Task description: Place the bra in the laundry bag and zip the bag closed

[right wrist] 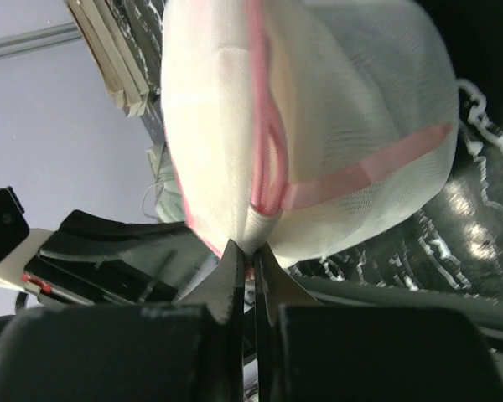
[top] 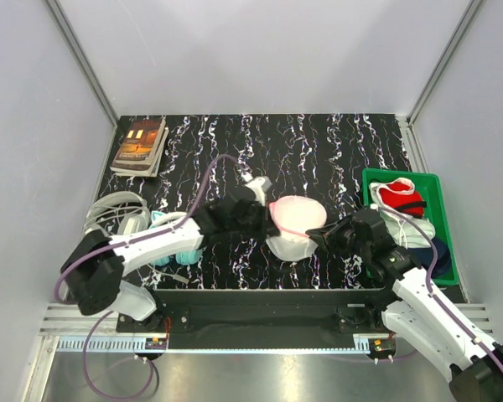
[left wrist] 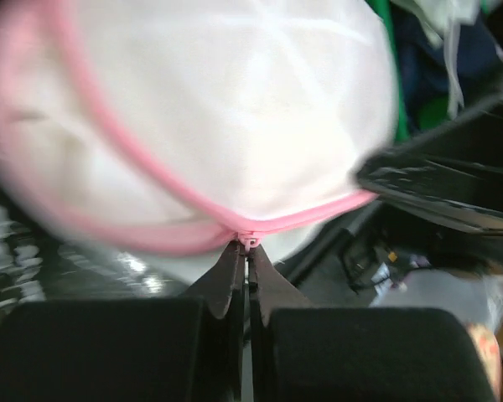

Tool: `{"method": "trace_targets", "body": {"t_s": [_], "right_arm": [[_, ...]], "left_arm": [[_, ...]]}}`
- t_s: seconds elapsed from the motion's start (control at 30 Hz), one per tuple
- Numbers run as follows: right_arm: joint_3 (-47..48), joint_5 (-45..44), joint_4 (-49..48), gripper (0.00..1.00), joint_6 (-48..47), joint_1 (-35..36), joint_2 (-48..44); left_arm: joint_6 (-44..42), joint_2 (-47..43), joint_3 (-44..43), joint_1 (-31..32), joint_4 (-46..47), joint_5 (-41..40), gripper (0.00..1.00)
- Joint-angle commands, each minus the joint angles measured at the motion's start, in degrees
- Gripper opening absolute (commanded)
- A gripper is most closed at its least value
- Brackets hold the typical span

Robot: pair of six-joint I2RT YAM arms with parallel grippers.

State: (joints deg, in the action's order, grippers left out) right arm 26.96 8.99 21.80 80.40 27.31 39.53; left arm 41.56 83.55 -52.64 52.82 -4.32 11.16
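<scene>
The left gripper [left wrist: 247, 245] has its fingers pressed together on the pink zip trim [left wrist: 306, 216] of the laundry bag [top: 298, 218], which sits mid-table between both arms. The right gripper [right wrist: 253, 254] pinches the bag's near right edge, jaws tight. A green tray [top: 402, 172] of clothes stands just right; teal headphones [top: 189, 254] lie left.
</scene>
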Motion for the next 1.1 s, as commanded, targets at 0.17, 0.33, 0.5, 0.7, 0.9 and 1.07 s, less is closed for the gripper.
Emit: {"method": "trace_targets", "body": {"t_s": [0.17,0.33,0.5,0.7,0.9,1.07], "right_arm": [[10.99,7.85,-1.76,0.00,-24.65,-7.00,8.97],[25.30,15.26,-2.03,0.00,-37.85,-7.71,24.44],[36.83,21.76,2.00,0.00,-42.86,-8.15,37.08],[40.11,16.94,9.65,0.42,-43.93,-8.94,40.28],[30.09,10.44,14.04,0.64,-42.70,-8.85,29.76],[22.18,10.43,15.73,0.70,-33.51,-8.94,17.99]], "left_arm": [[-6.66,-11.21,2.72,-8.87,-7.99,-3.46,0.00],[-6.23,-14.90,4.12,-5.45,-4.30,2.99,0.00],[-2.28,-15.87,4.13,-1.41,0.01,6.16,0.00],[2.02,-10.70,4.30,-0.43,5.71,6.16,0.00],[5.98,-1.91,2.28,-0.43,14.33,9.93,0.00],[6.87,1.70,0.44,0.62,16.80,11.69,0.00]]}}
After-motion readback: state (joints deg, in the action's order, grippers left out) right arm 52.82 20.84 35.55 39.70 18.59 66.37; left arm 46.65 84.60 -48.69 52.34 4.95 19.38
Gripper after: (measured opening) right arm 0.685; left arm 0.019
